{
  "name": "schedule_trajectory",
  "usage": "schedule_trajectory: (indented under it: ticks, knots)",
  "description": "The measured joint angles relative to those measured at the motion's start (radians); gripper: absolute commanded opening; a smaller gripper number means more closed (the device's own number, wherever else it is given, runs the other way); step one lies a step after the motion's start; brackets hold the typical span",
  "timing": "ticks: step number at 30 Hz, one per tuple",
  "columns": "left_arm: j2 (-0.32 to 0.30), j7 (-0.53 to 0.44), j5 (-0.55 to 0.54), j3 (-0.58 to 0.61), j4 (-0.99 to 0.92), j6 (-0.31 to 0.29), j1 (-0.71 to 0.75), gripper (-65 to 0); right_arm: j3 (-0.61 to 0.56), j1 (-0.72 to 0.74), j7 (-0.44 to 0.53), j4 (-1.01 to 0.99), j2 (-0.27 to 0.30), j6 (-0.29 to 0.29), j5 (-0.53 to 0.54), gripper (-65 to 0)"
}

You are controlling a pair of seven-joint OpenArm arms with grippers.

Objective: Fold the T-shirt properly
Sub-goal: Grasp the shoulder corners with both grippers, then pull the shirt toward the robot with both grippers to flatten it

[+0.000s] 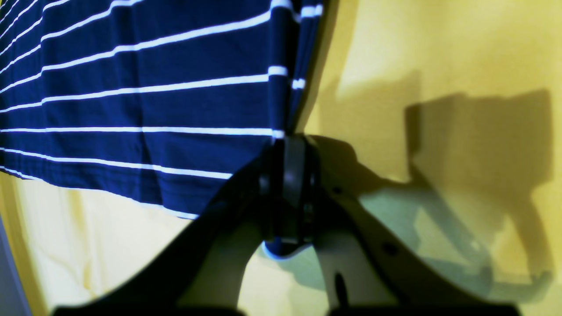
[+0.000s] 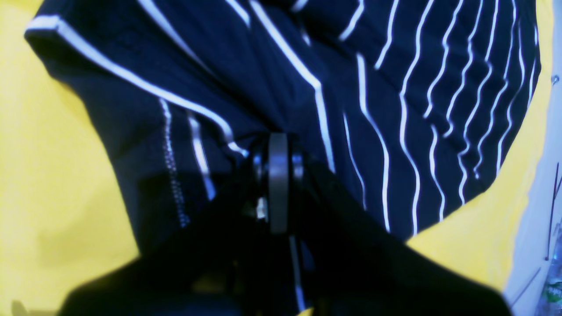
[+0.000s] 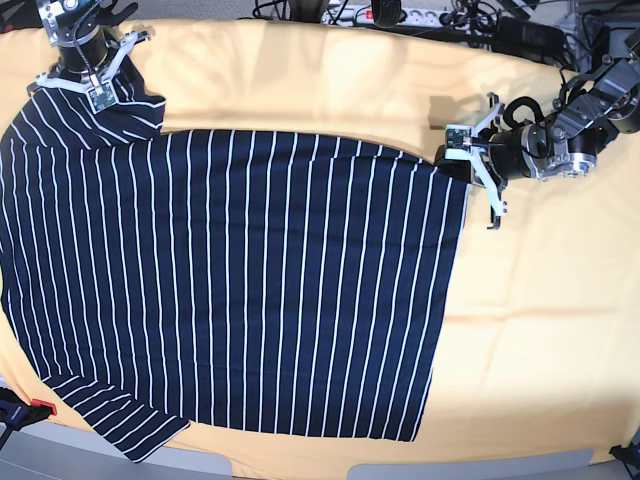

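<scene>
The dark navy T-shirt [image 3: 250, 280] with white pinstripes lies spread flat on the yellow cloth. One sleeve is at the front left and the other at the back left. My left gripper [image 3: 447, 160] is shut on the shirt's back right hem corner. In the left wrist view the gripper [image 1: 287, 145] pinches the edge of the striped cloth [image 1: 131, 109]. My right gripper [image 3: 98, 92] is shut on the back left sleeve. In the right wrist view the gripper [image 2: 276, 151] holds bunched, wrinkled cloth [image 2: 395, 87].
The yellow table cover [image 3: 540, 300] reaches past the shirt on the right and at the back. Cables and a power strip [image 3: 400, 15] run along the back edge. A small red-tipped object [image 3: 30, 408] sits at the front left corner.
</scene>
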Motion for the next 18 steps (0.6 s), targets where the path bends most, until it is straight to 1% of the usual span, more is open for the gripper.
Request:
schedule_trajectory:
  ticks: [2, 3, 5, 8, 10, 12, 14, 16, 18]
  knots:
    - [-0.011, 0.0, 0.0, 0.0, 0.013, -0.003, 0.0, -65.0, -0.001, -0.003, -0.06, 0.034, 0.0, -0.003, -0.053, -65.0]
    - [-0.021, 0.0, -0.001, 0.0, 0.026, -0.003, 0.0, -65.0, -0.001, -0.006, -0.069, 0.052, 0.0, -0.005, -0.084, -65.0]
    - [-0.045, 0.0, -0.001, 0.0, 0.055, -0.002, 0.0, -65.0, 0.0, -0.011, -0.098, 0.103, 0.0, -0.032, -0.126, -65.0]
    - [-0.075, 0.0, -0.001, 0.0, 0.105, 0.001, 0.0, -65.0, 0.001, -0.029, -0.101, 0.173, 0.01, -0.03, -0.128, -65.0]
    - [-0.101, 0.0, -0.001, 0.0, 0.135, 0.001, 0.0, -65.0, 0.0, -0.069, -0.106, 0.211, 0.027, -0.006, -0.131, -65.0]
    - [-0.126, 0.0, -0.002, 0.0, 0.156, 0.001, 0.0, -65.0, 0.0, -0.111, -0.131, 0.233, 0.048, 0.013, -0.129, -65.0]
    - [-0.147, 0.0, -0.002, 0.0, 0.171, 0.001, 0.0, -65.0, 0.0, -0.145, -0.146, 0.247, 0.07, 0.011, -0.133, -65.0]
    - [-0.165, -0.001, -0.002, 0.0, 0.181, -0.004, 0.0, -65.0, 0.0, -0.177, -0.148, 0.253, 0.09, 0.008, -0.161, -65.0]
    - [-0.187, -0.002, -0.003, 0.0, 0.195, -0.03, 0.0, -65.0, 0.0, -0.215, -0.155, 0.256, 0.107, -0.011, -0.192, -65.0]
